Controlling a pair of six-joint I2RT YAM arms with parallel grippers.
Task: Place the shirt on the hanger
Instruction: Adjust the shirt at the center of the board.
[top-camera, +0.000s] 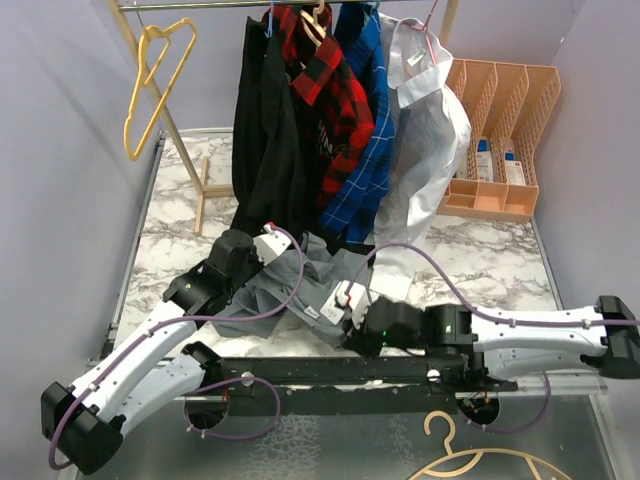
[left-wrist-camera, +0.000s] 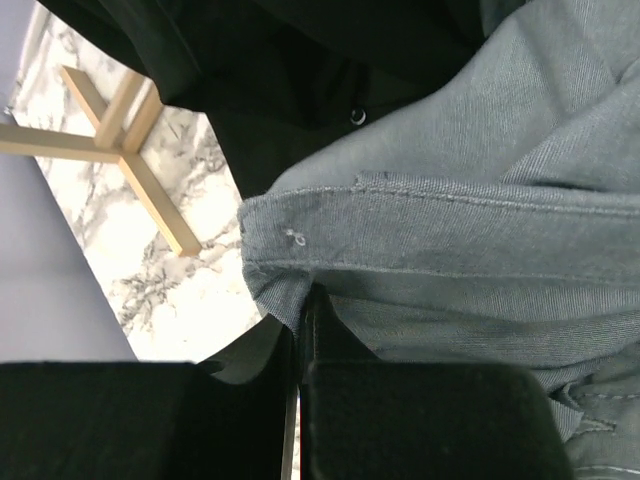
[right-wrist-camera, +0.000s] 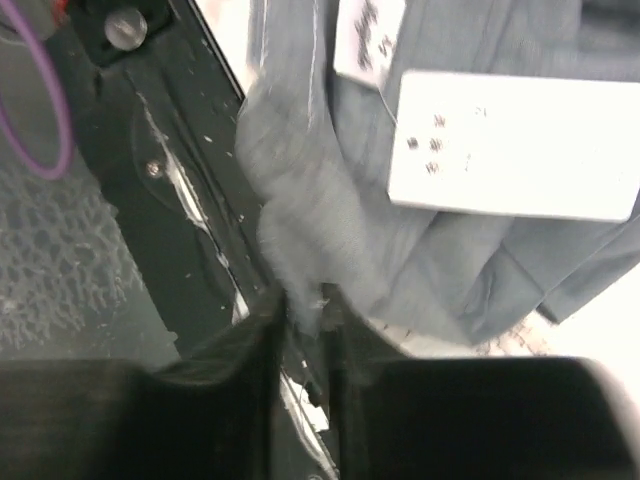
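Near the front of the table (top-camera: 490, 265), left end effector (left-wrist-camera: 302, 305) and right end effector (right-wrist-camera: 300, 300) both pinch the 1 shirt (top-camera: 325, 272)

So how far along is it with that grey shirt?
Early. Done: left gripper and right gripper each pinch the grey shirt. In hand: it lies bunched on the table. Left: the yellow hanger hangs bare on the rack, nothing threaded.

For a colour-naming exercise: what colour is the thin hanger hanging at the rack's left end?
Yellow-gold. The hanger shows best in the top external view.
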